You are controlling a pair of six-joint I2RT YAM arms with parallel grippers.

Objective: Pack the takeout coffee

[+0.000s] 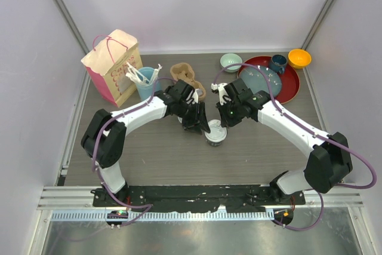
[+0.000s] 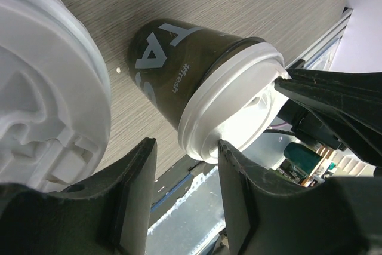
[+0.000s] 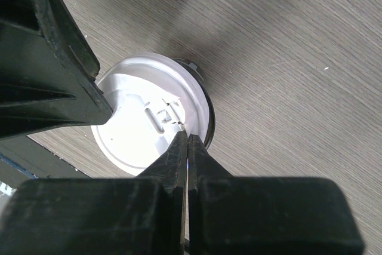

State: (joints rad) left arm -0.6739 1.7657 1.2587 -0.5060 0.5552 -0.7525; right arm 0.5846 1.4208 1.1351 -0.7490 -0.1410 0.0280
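**A:** Where was the black paper cup with its white sip lid (image 1: 215, 134)?

**B:** It stood upright on the grey bench (image 1: 149, 159), robot-side of the brown pulp carrier (image 1: 186, 77). The right gripper (image 3: 186, 137), jaws together, touched its lid. The left gripper (image 2: 184, 147), jaws apart, held nothing. I judged it should straddle the wall squarely, below the lid.

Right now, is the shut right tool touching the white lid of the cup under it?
Touching. In the left wrist view the tip of the right tool meets the rim of the white lid with no gap; the right wrist view agrees.
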